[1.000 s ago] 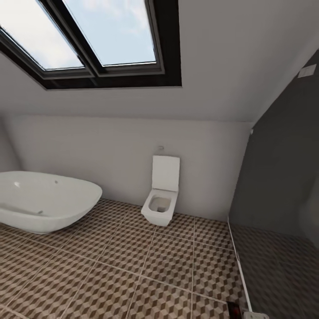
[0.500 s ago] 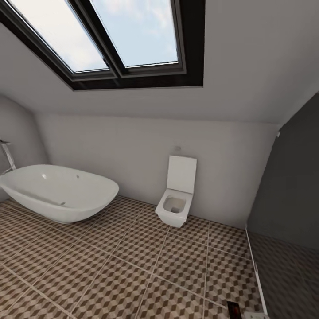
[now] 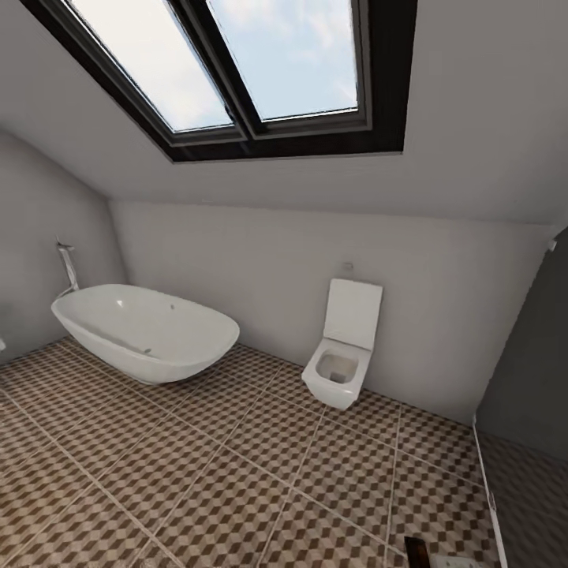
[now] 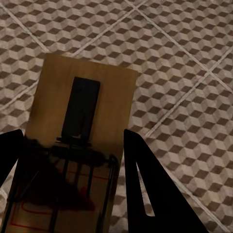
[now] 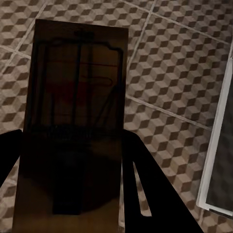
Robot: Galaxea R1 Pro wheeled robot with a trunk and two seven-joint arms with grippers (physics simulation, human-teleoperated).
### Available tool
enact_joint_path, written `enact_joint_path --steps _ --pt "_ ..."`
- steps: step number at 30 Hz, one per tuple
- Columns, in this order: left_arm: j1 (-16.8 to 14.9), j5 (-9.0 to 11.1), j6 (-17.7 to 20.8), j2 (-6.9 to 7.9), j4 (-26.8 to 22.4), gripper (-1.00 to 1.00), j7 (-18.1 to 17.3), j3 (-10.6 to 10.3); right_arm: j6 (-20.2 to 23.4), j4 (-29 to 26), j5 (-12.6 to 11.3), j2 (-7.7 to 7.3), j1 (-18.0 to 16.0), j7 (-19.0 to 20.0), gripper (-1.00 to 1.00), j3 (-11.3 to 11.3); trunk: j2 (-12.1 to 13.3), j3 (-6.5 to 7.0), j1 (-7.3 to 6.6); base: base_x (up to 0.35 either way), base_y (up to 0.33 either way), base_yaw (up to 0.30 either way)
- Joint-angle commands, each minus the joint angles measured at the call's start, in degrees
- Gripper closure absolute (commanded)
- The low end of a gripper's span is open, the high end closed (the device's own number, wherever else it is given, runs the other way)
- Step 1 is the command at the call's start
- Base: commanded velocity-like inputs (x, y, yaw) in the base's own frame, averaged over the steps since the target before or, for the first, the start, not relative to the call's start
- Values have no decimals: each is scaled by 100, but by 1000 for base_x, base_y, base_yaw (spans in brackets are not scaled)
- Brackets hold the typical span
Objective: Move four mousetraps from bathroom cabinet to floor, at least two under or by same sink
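A skylight (image 3: pixel 237 71) tops a sloped bathroom where a white bathtub (image 3: pixel 146 331) and toilet (image 3: pixel 343 359) stand on the cube-patterned bathroom floor (image 3: pixel 197 473). The left gripper (image 4: pixel 68 160) clasps one mousetrap (image 4: pixel 82 107) between dark fingers above the tiles; the right gripper (image 5: pixel 68 160) grips a second mousetrap (image 5: pixel 77 77), beside a white strip (image 5: pixel 218 136) on the floor.

Head camera: we look level across room toward white oval bathtub (image 3: pixel 146 331), wall-hung toilet (image 3: pixel 343 355). Wrist cameras: close, downward. We share brown-cream cube-patterned tile floor (image 3: pixel 237 481).
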Motion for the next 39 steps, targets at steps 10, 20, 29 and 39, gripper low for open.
enact_joint_path --steps 10,20,29,39 --pt "-10 19 -35 -19 27 100 -47 2 -30 16 -59 0 -4 13 100 51 -4 -2 2 0 0 257" --pt "-10 20 -35 -9 27 100 -47 5 -30 16 -59 0 -4 13 100 51 -4 -2 2 0 0 257" --pt "-10 20 -35 -16 27 100 -47 -1 -30 16 -59 0 -4 13 100 51 -4 -2 2 0 0 257" --pt "-10 12 -35 -22 27 100 -47 -3 -30 16 -59 0 -4 13 100 51 -4 -2 2 0 0 257"
